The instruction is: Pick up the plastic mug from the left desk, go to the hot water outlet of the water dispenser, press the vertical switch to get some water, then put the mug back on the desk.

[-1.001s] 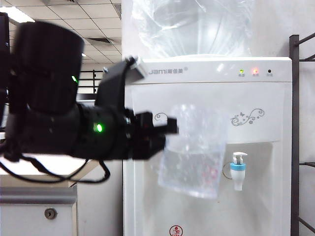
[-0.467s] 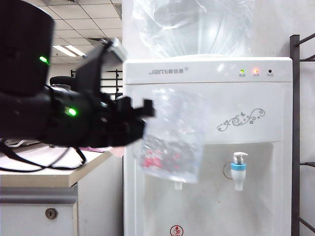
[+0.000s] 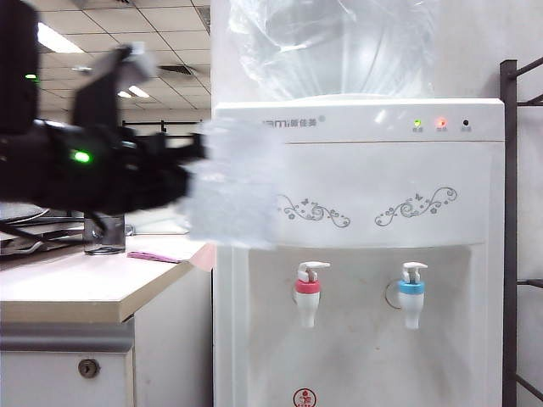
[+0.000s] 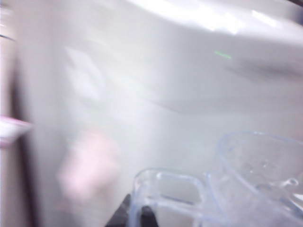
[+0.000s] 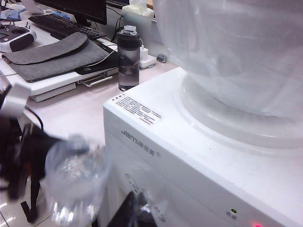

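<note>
Nearest the exterior camera, at the left of the frame, the black left gripper (image 3: pixel 182 174) is clamped on the thin loop handle of the one clear rippled plastic mug (image 3: pixel 236 182), which hangs blurred in the air at centre left, over the near corner of the pale beige desk (image 3: pixel 85 284) and against the upper left corner of the tall white water dispenser (image 3: pixel 356 254). In the left wrist view the mug's handle (image 4: pixel 165 194) sits between the dark fingertips at the bottom edge. Below the mug's level, in the dispenser's recess, are two small white taps: one with a red collar (image 3: pixel 307 292) at centre and one with a blue collar (image 3: pixel 411 292) to its right, both apart from the mug. Two indicator lights glow on the upper panel, one green (image 3: pixel 417 124) and one red (image 3: pixel 440 123). The right gripper (image 5: pixel 137 213), at the bottom edge of its own view, is closed on nothing. Farther back on the desk stands one dark grey bottle (image 5: pixel 128 59) with a light grey top.
</note>
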Controlling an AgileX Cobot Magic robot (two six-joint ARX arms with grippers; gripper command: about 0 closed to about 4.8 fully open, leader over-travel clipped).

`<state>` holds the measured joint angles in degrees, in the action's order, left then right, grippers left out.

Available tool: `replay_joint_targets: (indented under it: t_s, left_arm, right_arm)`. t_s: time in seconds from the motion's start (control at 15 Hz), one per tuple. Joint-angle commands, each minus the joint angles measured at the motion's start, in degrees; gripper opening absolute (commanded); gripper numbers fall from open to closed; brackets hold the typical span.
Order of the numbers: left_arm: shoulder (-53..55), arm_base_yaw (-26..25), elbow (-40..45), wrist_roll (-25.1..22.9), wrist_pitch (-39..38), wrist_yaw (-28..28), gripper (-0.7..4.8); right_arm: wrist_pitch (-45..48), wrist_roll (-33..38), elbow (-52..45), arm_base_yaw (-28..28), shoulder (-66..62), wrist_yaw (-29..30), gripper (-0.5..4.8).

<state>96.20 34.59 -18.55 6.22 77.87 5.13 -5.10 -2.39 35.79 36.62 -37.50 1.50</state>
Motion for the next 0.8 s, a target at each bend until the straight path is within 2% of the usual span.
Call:
replay_joint_targets:
  t_s: [0.07, 0.13, 0.27, 0.33, 0.47, 0.53, 0.6, 0.8]
  left_arm:
    - [-1.0, -7.1, -0.2, 0.4, 2.9, 0.0, -0.05]
    - [-1.0, -8.7, -0.2, 0.4, 2.9, 0.0, -0.05]
    - [-1.2, -18.1, -0.2, 0.4, 2.9, 0.1, -0.05]
    - [-1.2, -19.4, -0.2, 0.4, 2.8, 0.1, -0.05]
    - [-1.2, -25.5, -0.2, 0.4, 2.8, 0.1, -0.05]
    - [-1.1, -26.4, -0.3, 0.4, 2.7, 0.1, -0.05]
    - [-0.1, -31.2, -3.2, 0.4, 0.2, 0.2, -0.05]
    - [7.4, -31.9, -12.7, 0.4, -0.1, 0.2, -0.05]
  right_arm:
    - [0.6, 0.3, 0.1, 0.0, 0.1, -0.1, -0.05]
    - [0.6, 0.3, 0.1, 0.0, 0.1, -0.1, -0.05]
    - [0.6, 0.3, 0.1, 0.0, 0.1, -0.1, -0.05]
    - [0.6, 0.3, 0.1, 0.0, 0.1, -0.1, -0.05]
    - [0.6, 0.3, 0.1, 0.0, 0.1, -0.1, -0.05]
    - [0.6, 0.3, 0.1, 0.0, 0.1, -0.1, -0.05]
    - [0.6, 0.3, 0.1, 0.0, 0.1, -0.1, -0.05]
    - [0.6, 0.3, 0.1, 0.0, 0.1, -0.1, -0.05]
